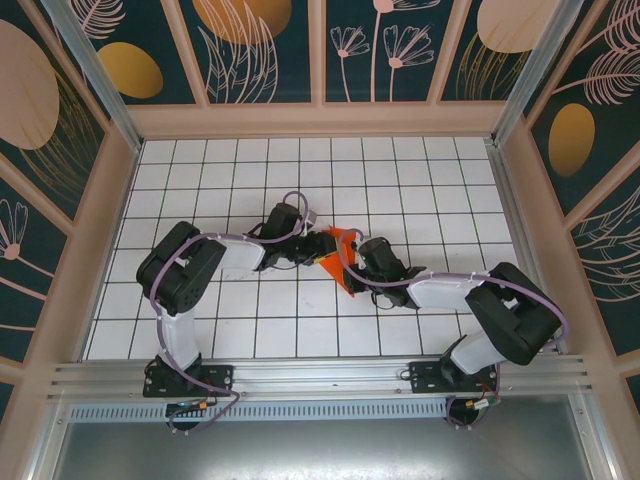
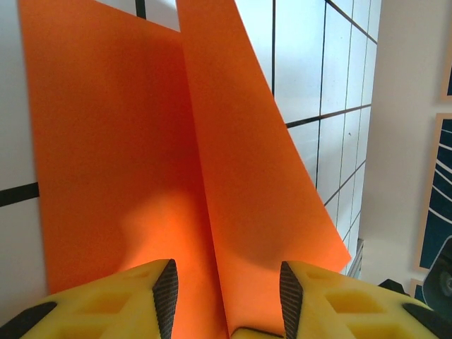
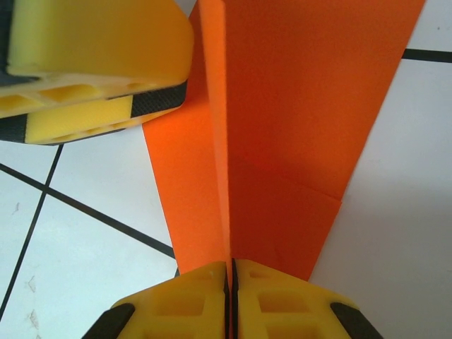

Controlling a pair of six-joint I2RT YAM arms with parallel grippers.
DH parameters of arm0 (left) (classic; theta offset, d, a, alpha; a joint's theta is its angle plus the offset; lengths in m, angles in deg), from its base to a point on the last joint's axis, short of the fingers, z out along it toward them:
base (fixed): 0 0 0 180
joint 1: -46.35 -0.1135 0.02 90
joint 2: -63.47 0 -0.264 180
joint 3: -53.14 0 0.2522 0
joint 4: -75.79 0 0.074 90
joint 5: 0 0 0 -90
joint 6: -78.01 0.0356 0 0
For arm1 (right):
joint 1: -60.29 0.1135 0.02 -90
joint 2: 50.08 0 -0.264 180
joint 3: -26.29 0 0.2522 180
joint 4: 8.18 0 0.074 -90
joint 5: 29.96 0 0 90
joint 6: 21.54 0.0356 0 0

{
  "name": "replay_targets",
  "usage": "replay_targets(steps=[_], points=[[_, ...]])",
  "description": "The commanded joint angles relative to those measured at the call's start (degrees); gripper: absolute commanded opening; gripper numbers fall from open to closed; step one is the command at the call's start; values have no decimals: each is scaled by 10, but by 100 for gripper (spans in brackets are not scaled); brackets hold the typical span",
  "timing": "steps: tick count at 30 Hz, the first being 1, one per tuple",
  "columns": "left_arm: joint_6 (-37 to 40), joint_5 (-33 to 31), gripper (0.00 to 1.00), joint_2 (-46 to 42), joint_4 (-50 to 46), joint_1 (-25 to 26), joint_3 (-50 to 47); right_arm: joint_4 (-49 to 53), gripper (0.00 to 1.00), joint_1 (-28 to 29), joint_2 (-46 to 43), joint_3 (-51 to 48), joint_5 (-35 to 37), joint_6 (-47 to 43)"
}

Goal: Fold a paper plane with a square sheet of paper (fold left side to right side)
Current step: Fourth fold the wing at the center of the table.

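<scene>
Orange paper [image 3: 296,106] stands creased, its ridge pinched in the tightly closed right pincer [image 3: 231,272]; the left pincer [image 2: 227,289] is spread, straddling a raised flap.

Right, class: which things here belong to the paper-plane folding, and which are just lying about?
Job: orange paper sheet, right gripper shut on its crease, left gripper open astride a flap.
Not the job: white gridded table, floral wall panels, metal rail.

orange paper [image 2: 141,141] cut off at top edge, near end behind tool fingers [image 2: 106,304]
</scene>
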Motion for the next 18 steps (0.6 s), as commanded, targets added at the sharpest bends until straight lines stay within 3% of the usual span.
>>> replay_targets(steps=[1,18], points=[[-8,11,46,11,14,5,14,-16,13,-6,6,-10,-13,7],[2,-2,46,33,-13,14,32,-16,13,-11,18,-8,-24,6]])
